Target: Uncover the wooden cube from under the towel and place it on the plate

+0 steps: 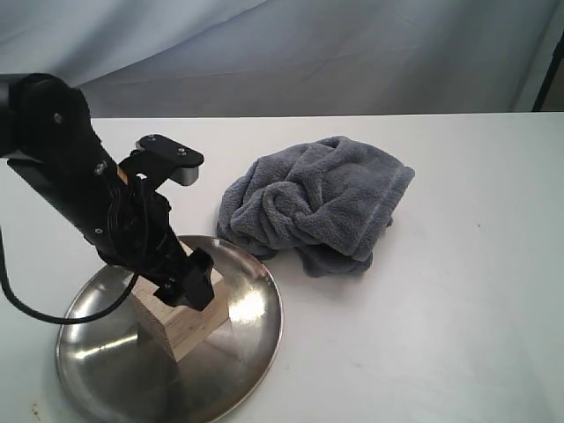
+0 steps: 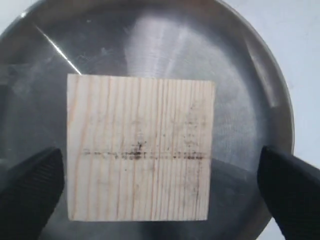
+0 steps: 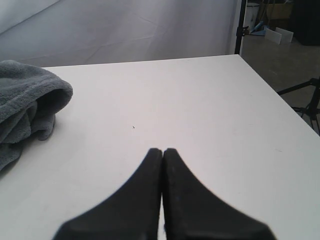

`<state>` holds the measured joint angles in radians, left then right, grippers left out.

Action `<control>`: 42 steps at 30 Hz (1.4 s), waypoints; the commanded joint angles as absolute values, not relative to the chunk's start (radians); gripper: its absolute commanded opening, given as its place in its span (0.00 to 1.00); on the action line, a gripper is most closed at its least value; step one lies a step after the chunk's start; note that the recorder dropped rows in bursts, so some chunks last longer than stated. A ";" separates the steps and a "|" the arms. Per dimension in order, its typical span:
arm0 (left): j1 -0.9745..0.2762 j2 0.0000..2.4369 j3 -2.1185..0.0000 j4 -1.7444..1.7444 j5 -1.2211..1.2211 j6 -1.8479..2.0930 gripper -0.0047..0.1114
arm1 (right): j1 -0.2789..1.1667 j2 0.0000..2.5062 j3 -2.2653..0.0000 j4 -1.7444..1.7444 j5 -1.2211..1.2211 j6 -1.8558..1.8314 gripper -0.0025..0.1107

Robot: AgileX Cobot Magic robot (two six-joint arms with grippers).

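What worries me from here is the retreat. The pale wooden cube with sharp edges (image 1: 181, 324) sits flat on the round, shiny stainless-steel plate (image 1: 97, 357) in the lower left of the exterior view. That brushed metal looks slick, so I judge that any sideways drift as the left arm lifts could let a finger clip an edge and skate the block toward the rim, or tip it. In the left wrist view one finger stands much closer to the cube's side than the other, so that is the side I would watch (a straight pull upward seems the safest line).

The left gripper (image 1: 187, 289) is spread wide. Its two black fingers (image 2: 31, 192) straddle the cube (image 2: 140, 147) with bare plate (image 2: 175, 45) showing in the gap on each side, so it grips nothing and, as far as I can tell, touches nothing.

The fluffy grey-blue terry towel (image 1: 317, 203) lies bunched on the white table (image 1: 458, 308) in the middle of the exterior view, just beside the plate and clear of the cube.

The right gripper (image 3: 162, 152) is pressed closed and empty, over bare table well away from the towel.
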<state>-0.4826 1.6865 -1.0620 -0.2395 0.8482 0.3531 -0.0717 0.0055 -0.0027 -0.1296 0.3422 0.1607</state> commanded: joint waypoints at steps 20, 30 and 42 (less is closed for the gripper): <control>-0.487 0.887 -1.075 0.017 0.781 0.183 0.94 | -0.080 0.000 0.000 -0.128 0.341 0.165 0.02; -0.487 0.549 -0.908 0.021 0.779 0.181 0.94 | -0.080 0.000 0.000 -0.128 0.341 0.165 0.02; -0.487 0.310 -0.871 0.074 0.789 0.076 0.93 | -0.080 0.000 0.000 -0.128 0.341 0.165 0.02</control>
